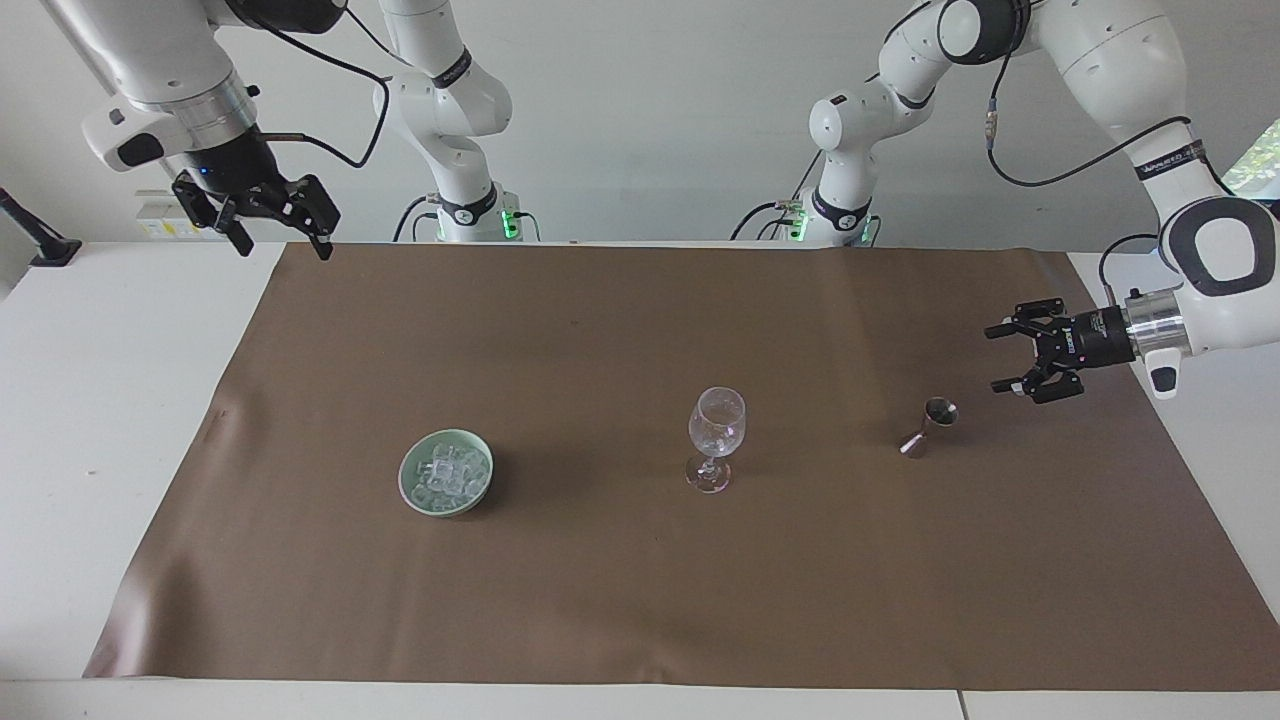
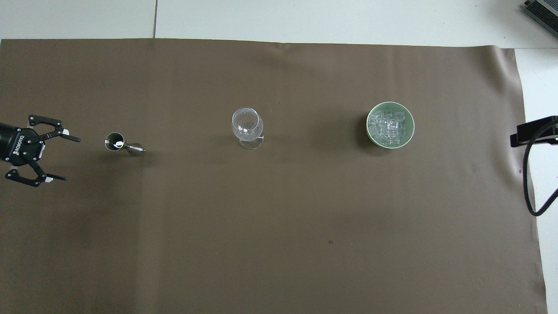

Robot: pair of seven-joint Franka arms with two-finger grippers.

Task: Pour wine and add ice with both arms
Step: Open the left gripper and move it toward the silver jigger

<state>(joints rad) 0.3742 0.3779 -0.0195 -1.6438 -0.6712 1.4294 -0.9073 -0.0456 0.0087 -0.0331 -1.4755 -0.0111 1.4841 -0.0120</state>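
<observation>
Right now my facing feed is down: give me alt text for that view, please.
The left gripper, open, hangs beside a metal jigger on a brown mat. A wine glass stands mid-mat; a green bowl of ice sits toward the right arm's end. The right gripper, open, waits over the mat's corner by its base.

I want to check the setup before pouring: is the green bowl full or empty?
Full. The green bowl holds a pile of clear ice cubes reaching about its rim.

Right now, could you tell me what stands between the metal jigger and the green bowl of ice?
Only the wine glass stands between the jigger and the bowl of ice; the overhead view shows it.
</observation>
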